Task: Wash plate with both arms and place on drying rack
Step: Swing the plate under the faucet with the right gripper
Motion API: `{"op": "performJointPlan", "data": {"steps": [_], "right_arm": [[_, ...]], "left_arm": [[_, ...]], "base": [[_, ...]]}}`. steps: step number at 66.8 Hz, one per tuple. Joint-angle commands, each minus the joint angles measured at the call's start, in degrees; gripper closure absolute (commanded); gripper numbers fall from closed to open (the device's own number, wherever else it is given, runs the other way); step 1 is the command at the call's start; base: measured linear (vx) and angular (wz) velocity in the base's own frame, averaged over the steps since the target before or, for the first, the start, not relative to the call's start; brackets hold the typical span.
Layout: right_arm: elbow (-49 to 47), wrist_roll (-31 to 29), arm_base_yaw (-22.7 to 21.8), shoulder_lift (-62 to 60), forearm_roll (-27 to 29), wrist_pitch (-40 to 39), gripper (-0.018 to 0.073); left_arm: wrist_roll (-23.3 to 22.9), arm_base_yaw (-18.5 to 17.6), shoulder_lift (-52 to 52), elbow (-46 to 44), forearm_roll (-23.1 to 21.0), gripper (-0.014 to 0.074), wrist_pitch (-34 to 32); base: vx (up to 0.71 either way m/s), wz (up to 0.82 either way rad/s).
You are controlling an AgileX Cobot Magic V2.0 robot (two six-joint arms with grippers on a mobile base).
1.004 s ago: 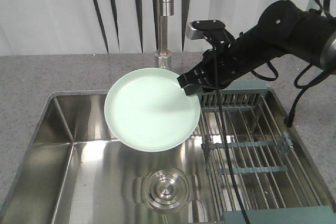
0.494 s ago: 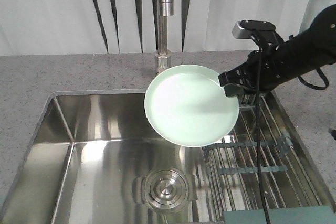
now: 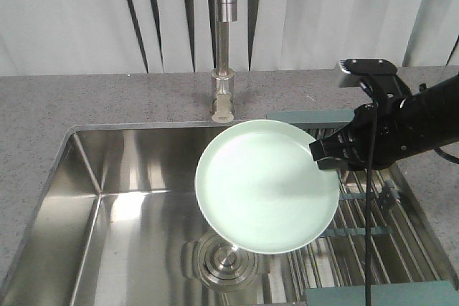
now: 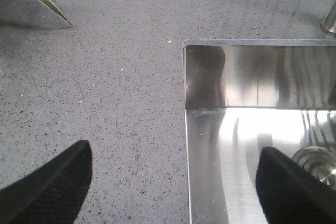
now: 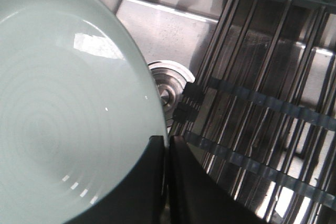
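Front view: right fingers (image 3: 328, 154) are clamping the rim of the one plate (image 3: 267, 185) and holding it in the air over the sink (image 3: 107, 170). Its right edge is overlapping the single drying rack (image 3: 373, 209), so it's probably heading there. One faucet (image 3: 224, 34), one drain (image 3: 226, 259).

Left wrist view: two left fingers (image 4: 50, 190) are hanging wide apart with nothing between them, over the worktop (image 4: 105, 77) at the sink corner, likely keeping clear.

Right wrist view: two fingers (image 5: 149, 182) are pinching the plate's edge, with the rack rods just beside.
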Motion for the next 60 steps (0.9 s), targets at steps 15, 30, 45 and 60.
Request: {"op": "performJointPlan", "data": {"steps": [15,30,45,60], "right_arm": [[-1.3,3.0,7.8,-2.0,1.4,-4.7,0.0561],[-4.5,4.8,11.3,0.6,1.3,-5.4,0.0561],[-10.6,5.1,11.7,5.8,0.6,-4.5,0.0561],[-17.9,5.1,11.5,11.4,-0.9,-3.6,0.0561]], "left_arm": [[-0.5,-0.1,0.5,-1.2,-0.4,0.0011,-3.6],[-0.5,-0.1,0.5,-1.2,-0.4,0.0011,-3.6],[-0.5,-0.1,0.5,-1.2,-0.4,0.0011,-3.6],[-0.5,-0.1,0.6,-1.2,-0.4,0.0011,-3.6]], "base": [[0.0,0.0],[0.0,0.0],[0.0,0.0],[0.0,0.0]]}}
